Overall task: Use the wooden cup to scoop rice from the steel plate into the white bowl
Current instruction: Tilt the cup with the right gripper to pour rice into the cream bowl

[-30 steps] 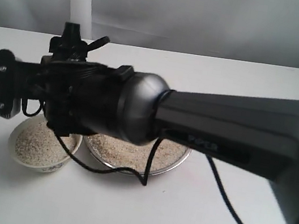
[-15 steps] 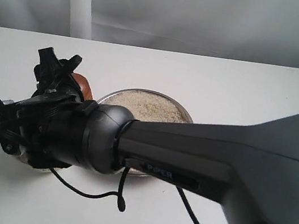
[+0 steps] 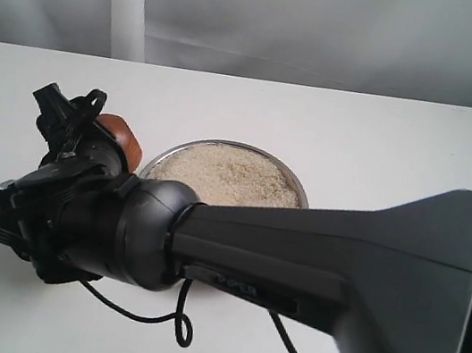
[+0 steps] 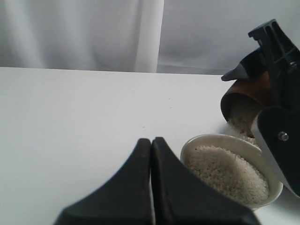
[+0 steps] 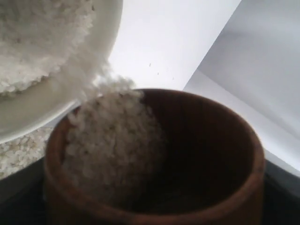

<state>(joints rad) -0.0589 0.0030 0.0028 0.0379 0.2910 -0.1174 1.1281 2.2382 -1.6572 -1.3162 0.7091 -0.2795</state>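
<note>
Across the whole scene lies the white bench (image 3: 387, 138), backed by pale curtain. Over it, the grey and black right arm (image 3: 321, 263) fills much of the exterior view, reaching from the right across to the left side, with a black cable looping under its wrist.

Behind the arm sits the steel plate (image 3: 300, 184), flat on the bench and heaped with rice (image 3: 227, 175); its near edge is hidden by the arm. The white bowl (image 4: 206, 138) stands on the bench to the left of the plate. The exterior view hides it behind the arm's wrist, but the left wrist view shows it nearly full of grains.

The wooden cup (image 3: 120, 137) is just above the bowl's rim, tipped so that its mouth faces down toward the bowl. The right arm's jaws pinch it across its rounded sides.

The left arm's jaws are pressed together, holding nothing, well above the bare bench and clear of the bowl.

Inside the cup, a mound of grains lies against the lower wall, and a thin spill runs from its lip into the bowl.
</note>
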